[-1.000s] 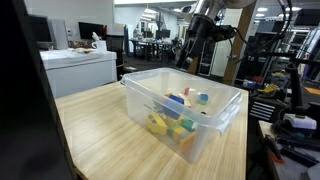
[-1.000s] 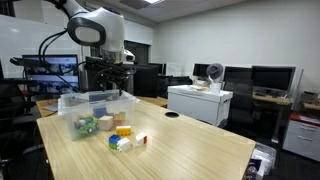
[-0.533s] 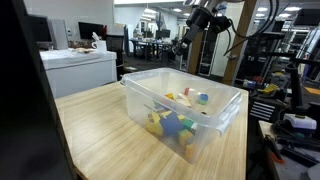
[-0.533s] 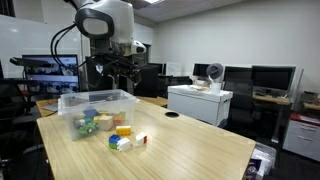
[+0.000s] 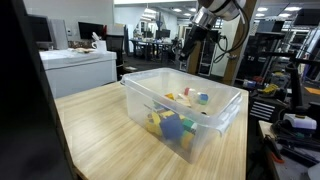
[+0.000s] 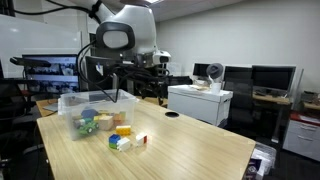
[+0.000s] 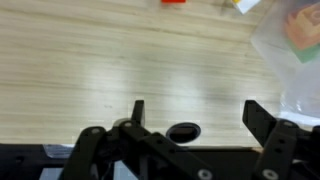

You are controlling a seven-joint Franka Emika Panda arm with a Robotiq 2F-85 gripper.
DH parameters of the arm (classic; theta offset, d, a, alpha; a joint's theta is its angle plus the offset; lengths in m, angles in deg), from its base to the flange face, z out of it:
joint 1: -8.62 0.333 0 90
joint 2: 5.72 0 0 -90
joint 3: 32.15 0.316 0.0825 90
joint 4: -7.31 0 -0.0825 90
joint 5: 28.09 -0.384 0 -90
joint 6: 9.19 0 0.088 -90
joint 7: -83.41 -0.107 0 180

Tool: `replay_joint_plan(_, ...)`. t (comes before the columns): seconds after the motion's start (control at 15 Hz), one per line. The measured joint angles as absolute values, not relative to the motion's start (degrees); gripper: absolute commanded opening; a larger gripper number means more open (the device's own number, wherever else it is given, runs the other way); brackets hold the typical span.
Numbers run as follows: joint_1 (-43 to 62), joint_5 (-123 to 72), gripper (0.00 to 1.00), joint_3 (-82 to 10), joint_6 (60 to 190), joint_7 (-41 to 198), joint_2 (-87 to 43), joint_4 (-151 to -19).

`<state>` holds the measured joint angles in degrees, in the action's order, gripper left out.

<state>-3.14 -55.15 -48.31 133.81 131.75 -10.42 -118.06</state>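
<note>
Clear plastic forms the bin [image 5: 135, 95] at the centre of an exterior view, with a heap of coloured toys [image 5: 175, 122] lying in its near end. The end effector [image 5: 190, 48] hangs high at the upper right of the frame, above and beyond the bin's far rim, and nothing shows in its grip. Judging from this, most of the gathering looks done. In an exterior view from the opposite end, the bin sits at the left and a few loose blocks [image 6: 121, 138] lie on the pale wooden surface [image 6: 200, 150] just to its right, outside the wall, so that small cluster appears to be what is left. The end effector there is a dark shape at mid-frame, raised above the surface and apart from both bin and blocks. In the wrist view its two fingers [image 7: 138, 112] stand wide apart at the bottom of the frame with only bare wood grain and a dark cable hole [image 7: 183, 131] between them. A red block [image 7: 173, 2] peeks in at the top edge and the bin's corner shows at the upper right. The room is an open office-lab with a white cabinet [image 6: 200, 100] and monitors [image 6: 268, 80] behind.
</note>
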Motion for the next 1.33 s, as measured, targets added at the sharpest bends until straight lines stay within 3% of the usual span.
replay_joint_plan(1.0,-6.44,-39.84,1.0,-45.81,134.76,117.65,-24.59,-118.24)
replay_joint_plan(1.13,-6.95,-39.07,0.73,-45.33,134.78,117.09,-25.84,-118.23)
replay_joint_plan(1.33,-7.94,-38.51,0.49,-44.22,135.01,116.9,-26.63,-118.06)
